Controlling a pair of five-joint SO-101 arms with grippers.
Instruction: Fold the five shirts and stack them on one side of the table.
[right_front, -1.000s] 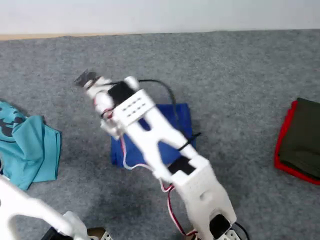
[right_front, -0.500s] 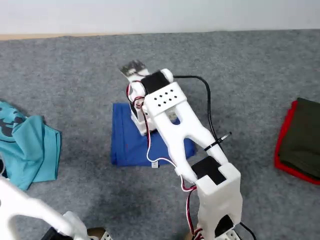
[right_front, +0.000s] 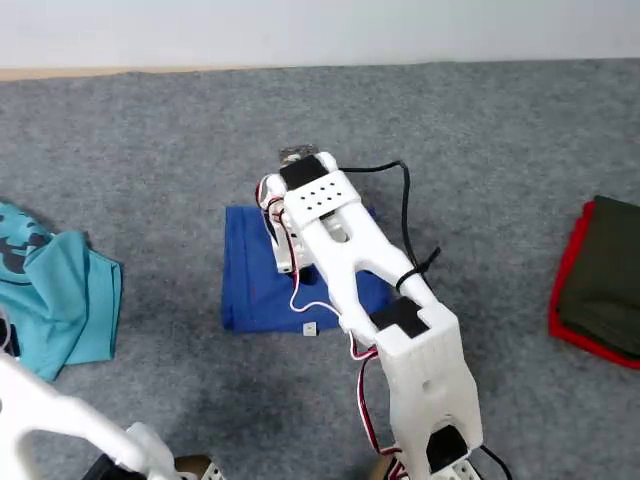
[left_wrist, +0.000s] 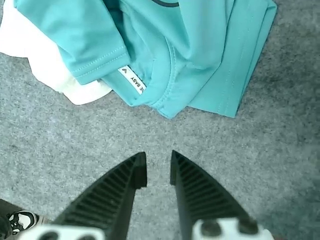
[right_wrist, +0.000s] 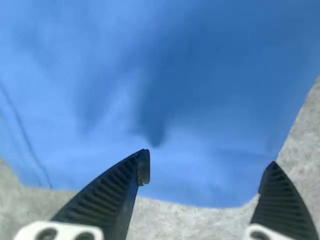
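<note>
The jaws of the right gripper (right_wrist: 207, 167) stand wide apart with nothing between them. They are poised close over the blue shirt (right_wrist: 150, 75), near one of its edges where the grey table cover (right_wrist: 305, 130) begins; whether the tips touch the cloth I cannot tell. The left gripper (left_wrist: 157, 167) has its jaws drawn in to a narrow gap, also holding nothing. It hangs over bare grey surface a little short of the teal shirt (left_wrist: 200, 60). That shirt lies rumpled, its neck label turned out, with a white garment (left_wrist: 30, 55) showing from under one side. Looking down over the table, the right arm (right_front: 340, 240) stretches from the near edge out over the middle. There the blue shirt (right_front: 250, 280) lies folded into a flat rectangle, partly covered by the arm. The left arm (right_front: 50, 410) crosses the near left corner. The teal shirt (right_front: 60, 290) sits at the left edge, well apart from the blue one. At the far right edge a dark green shirt (right_front: 605, 270) rests folded on top of a red shirt (right_front: 565, 290), whose border shows along the stack's left and lower sides. The grey table cover (right_front: 500, 150) runs back to a pale wall.
</note>
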